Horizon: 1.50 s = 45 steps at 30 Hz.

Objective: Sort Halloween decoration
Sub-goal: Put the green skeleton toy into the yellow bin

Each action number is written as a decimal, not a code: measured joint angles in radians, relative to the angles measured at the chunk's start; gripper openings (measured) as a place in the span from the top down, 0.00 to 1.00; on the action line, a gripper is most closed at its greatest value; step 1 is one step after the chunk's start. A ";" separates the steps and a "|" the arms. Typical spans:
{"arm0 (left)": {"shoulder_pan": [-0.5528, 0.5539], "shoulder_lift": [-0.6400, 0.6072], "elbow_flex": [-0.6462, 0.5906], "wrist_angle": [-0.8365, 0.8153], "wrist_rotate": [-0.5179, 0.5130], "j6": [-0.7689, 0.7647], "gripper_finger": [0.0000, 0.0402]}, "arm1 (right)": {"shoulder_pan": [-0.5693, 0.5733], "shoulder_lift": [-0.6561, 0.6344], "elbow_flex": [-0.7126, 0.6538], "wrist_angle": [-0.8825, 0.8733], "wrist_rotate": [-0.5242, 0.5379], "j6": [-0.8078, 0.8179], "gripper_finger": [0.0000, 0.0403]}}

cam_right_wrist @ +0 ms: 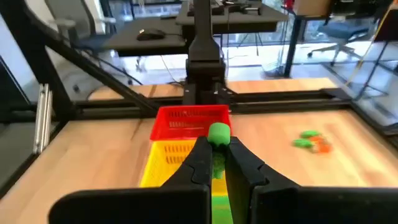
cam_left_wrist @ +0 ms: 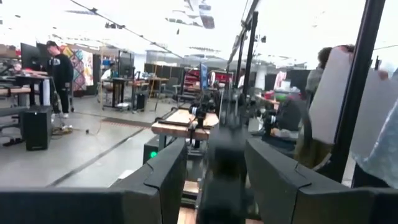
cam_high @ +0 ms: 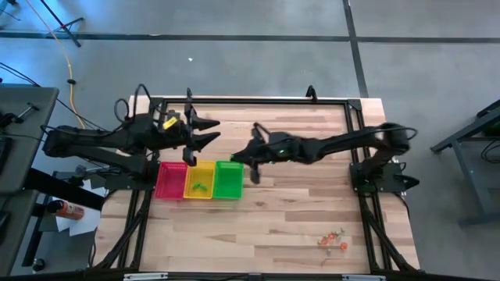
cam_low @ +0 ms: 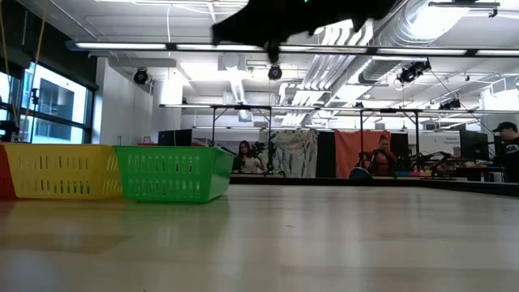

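Three trays stand in a row on the table's left half: red (cam_high: pixel 170 181), yellow (cam_high: pixel 198 181) and green (cam_high: pixel 228 179). My right gripper (cam_high: pixel 234 159) reaches in from the table's right and hovers over the green tray's far edge, shut on a small green trinket (cam_right_wrist: pixel 218 134). A few green trinkets (cam_high: pixel 199 187) lie in the yellow tray. More Halloween decoration (cam_high: pixel 333 240), orange and green, lies in a small heap near the table's near right corner. My left gripper (cam_high: pixel 209 131) hangs open beyond the trays' far side, with nothing between its fingers (cam_left_wrist: pixel 168 180). My right gripper pinches the green trinket (cam_right_wrist: pixel 218 134) between its two fingers, at their free ends, where it sticks out past the tips. The fingers come from the table's right, nearly level and slanting slightly down. The trinket is lifted clear, above the trays.
A few green and orange trinkets (cam_right_wrist: pixel 309 142) lie loose on the wood near the table's near right corner. A black frame (cam_high: pixel 258 100) runs round the table's edges. The table's middle and near part are bare wood (cam_high: pixel 273 226). People stand in the room beyond (cam_low: pixel 381 154).
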 joint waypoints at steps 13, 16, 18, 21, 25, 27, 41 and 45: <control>0.000 -0.017 0.000 -0.001 0.000 0.000 0.62 | 0.000 0.404 0.287 0.079 -0.063 0.070 0.98; 0.000 -0.017 0.000 -0.001 0.000 -0.001 0.62 | -0.001 0.478 0.375 0.014 -0.065 0.083 0.97; 0.000 -0.017 0.000 -0.001 0.000 -0.001 0.62 | -0.002 0.515 0.420 -0.029 -0.065 0.101 0.96; 0.000 -0.017 0.000 -0.001 0.000 -0.001 0.62 | -0.003 0.557 0.475 -0.066 -0.065 0.126 0.94; 0.000 -0.017 0.000 -0.001 0.000 -0.001 0.62 | -0.003 0.583 0.509 -0.083 -0.065 0.130 0.90; 0.000 -0.017 0.000 -0.001 0.000 -0.001 0.62 | -0.003 0.583 0.510 -0.085 -0.063 0.125 0.88; 0.000 -0.017 0.000 0.001 0.000 -0.002 0.62 | -0.002 0.582 0.510 -0.122 -0.061 0.203 0.76; 0.000 -0.017 0.000 0.000 0.000 -0.001 0.62 | -0.002 0.582 0.510 -0.122 -0.061 0.238 0.62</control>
